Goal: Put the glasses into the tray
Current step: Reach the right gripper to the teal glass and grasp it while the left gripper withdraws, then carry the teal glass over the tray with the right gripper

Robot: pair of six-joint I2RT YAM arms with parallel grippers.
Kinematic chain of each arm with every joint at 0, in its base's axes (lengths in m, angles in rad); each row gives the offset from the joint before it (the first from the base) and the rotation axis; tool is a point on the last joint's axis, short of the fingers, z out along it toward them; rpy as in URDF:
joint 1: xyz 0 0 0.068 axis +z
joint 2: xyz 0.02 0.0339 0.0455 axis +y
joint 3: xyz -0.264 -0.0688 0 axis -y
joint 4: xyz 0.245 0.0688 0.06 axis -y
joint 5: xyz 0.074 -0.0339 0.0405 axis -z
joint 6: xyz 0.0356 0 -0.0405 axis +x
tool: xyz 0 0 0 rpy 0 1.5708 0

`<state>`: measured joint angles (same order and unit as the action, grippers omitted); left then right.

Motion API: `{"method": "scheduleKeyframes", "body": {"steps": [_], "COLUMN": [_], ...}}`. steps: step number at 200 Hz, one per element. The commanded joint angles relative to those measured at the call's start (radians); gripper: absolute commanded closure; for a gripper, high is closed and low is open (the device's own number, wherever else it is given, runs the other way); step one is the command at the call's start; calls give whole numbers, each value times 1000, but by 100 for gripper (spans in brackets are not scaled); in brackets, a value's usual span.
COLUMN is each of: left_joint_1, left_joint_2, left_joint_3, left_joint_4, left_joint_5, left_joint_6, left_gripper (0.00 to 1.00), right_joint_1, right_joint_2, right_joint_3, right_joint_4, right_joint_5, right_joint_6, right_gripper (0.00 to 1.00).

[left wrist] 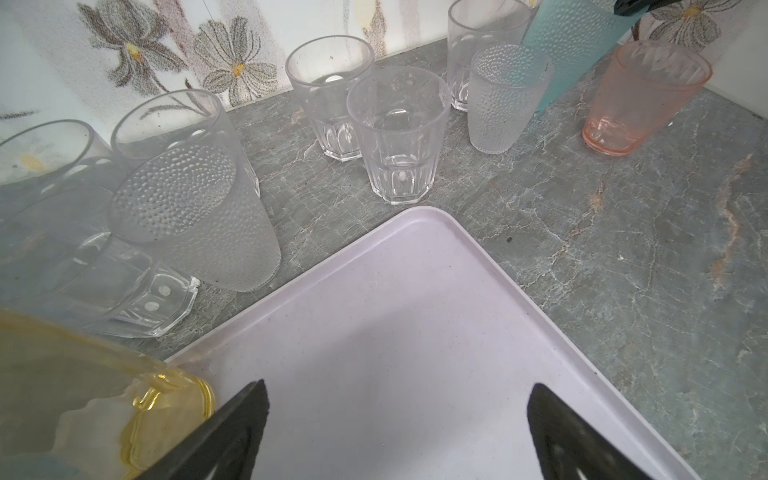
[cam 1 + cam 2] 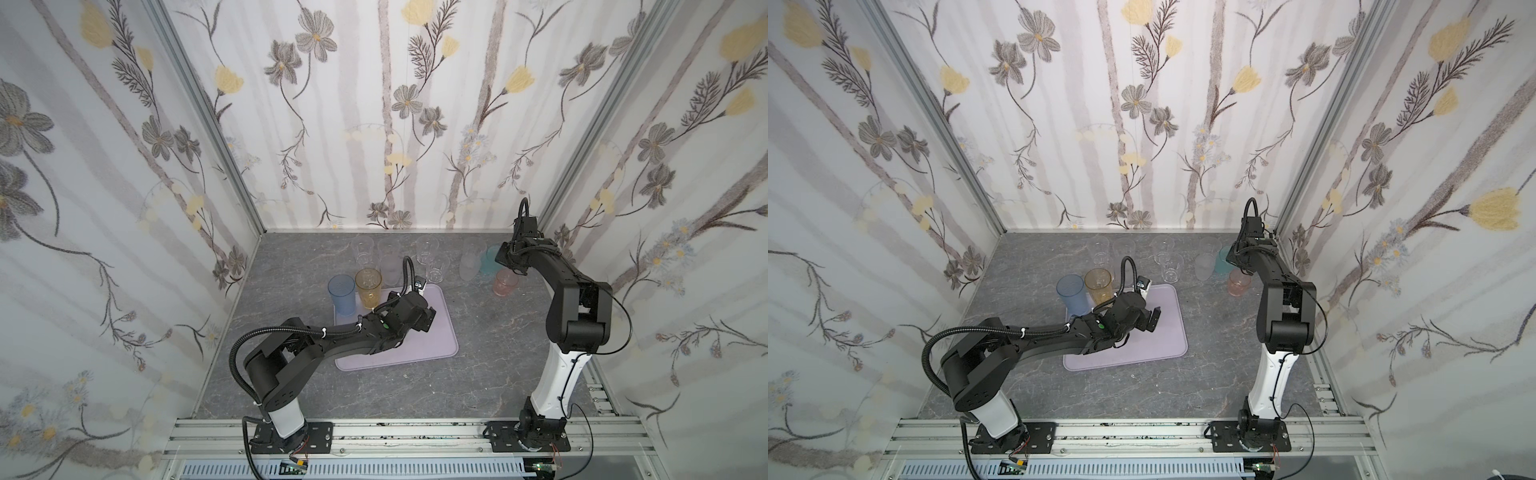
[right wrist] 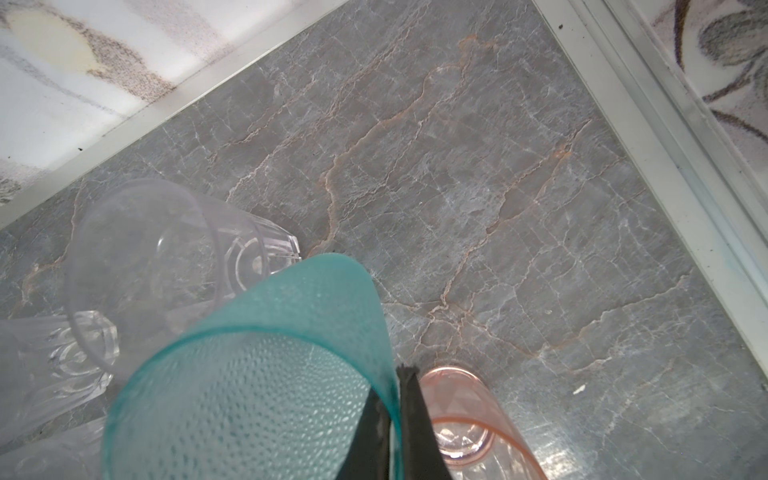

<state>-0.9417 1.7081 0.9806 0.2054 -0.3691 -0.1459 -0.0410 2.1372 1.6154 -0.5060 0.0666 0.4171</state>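
My right gripper [image 3: 392, 384] is shut on the rim of the teal glass [image 3: 249, 395], one finger inside and one outside. That teal glass [image 2: 490, 259] stands at the back right beside a pink glass [image 2: 505, 282] and a frosted one [image 2: 469, 266]. The lilac tray [image 2: 440, 332] lies mid-table. My left gripper [image 1: 397, 388] hovers open over the tray [image 1: 415, 311], nothing between its fingers. An amber glass [image 2: 368, 286] and a blue glass [image 2: 341, 296] stand at the tray's far left corner. Several clear glasses [image 2: 426, 249] line the back wall.
A frosted glass [image 1: 195, 216] and clear tumblers [image 1: 399, 137] crowd the grey marbled table [image 2: 498, 353] just beyond the tray's far edge. Flowered walls close the back and both sides. A metal rail [image 3: 665, 145] runs along the wall near the right gripper.
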Motion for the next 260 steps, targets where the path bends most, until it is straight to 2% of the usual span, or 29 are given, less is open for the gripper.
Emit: {"method": "scheduleKeyframes", "body": {"steps": [1, 61, 98, 141, 180, 194, 225, 260], "left_joint_1": [1, 0, 10, 79, 123, 131, 133, 145], "left_joint_2": [-28, -77, 7, -35, -203, -274, -411, -470], "left_joint_3": [-10, -60, 5, -65, -282, -361, -471, -523], "left_joint_4": [40, 302, 376, 477, 538, 539, 538, 535], "left_joint_5": [4, 87, 113, 249, 435, 462, 436, 327], "left_joint_6": [52, 289, 414, 410, 446, 456, 449, 331], "left_gripper": [0, 0, 0, 1, 2, 2, 4, 9], "right_joint_1": [10, 88, 202, 373, 479, 518, 594, 645], "right_joint_2": [-60, -251, -387, -486, -506, -484, -427, -358], "right_joint_3": [-1, -38, -99, -170, -162, -135, -64, -7], "right_joint_4": [8, -62, -76, -118, -188, -231, -310, -334], "right_joint_5": [42, 55, -62, -137, -193, -193, -189, -153], "right_joint_6": [-20, -25, -20, -28, -49, -64, -84, -83], "right_gripper": [98, 100, 100, 100, 100, 100, 100, 100]}}
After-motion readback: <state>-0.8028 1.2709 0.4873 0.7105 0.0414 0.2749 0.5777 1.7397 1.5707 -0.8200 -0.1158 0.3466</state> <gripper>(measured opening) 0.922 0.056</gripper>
